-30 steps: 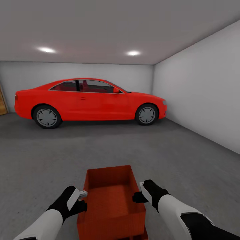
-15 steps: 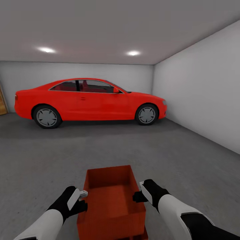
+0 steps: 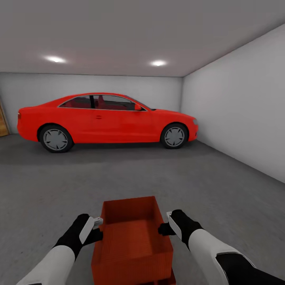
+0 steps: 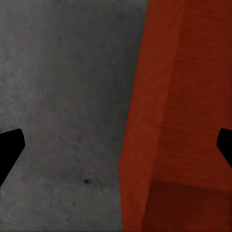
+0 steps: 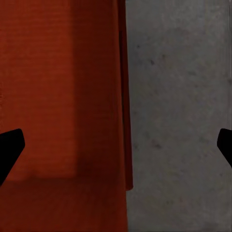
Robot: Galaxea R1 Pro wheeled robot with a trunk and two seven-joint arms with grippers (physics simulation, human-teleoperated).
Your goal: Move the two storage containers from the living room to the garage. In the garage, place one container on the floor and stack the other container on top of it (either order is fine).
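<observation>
In the garage, an orange-red storage container (image 3: 132, 241) sits low in front of me on the grey concrete floor (image 3: 166, 178). A sliver of the second storage container (image 3: 167, 281) pokes out under its near right corner. My left gripper (image 3: 97, 221) hovers at the top box's left wall, my right gripper (image 3: 164, 228) at its right wall. Both are open. In the left wrist view the ribbed container wall (image 4: 169, 116) runs between the widely spread fingers of the left gripper (image 4: 116, 147). Likewise, the container rim (image 5: 123, 96) passes between the fingers of the right gripper (image 5: 116, 147).
A red coupe car (image 3: 105, 120) is parked side-on across the back of the garage. A white wall (image 3: 241, 111) runs along the right. A wooden door edge (image 3: 3, 120) shows at the far left. Open concrete lies between the boxes and the car.
Both grippers have risen slightly along the top container's side walls. The containers and the camera have not moved.
</observation>
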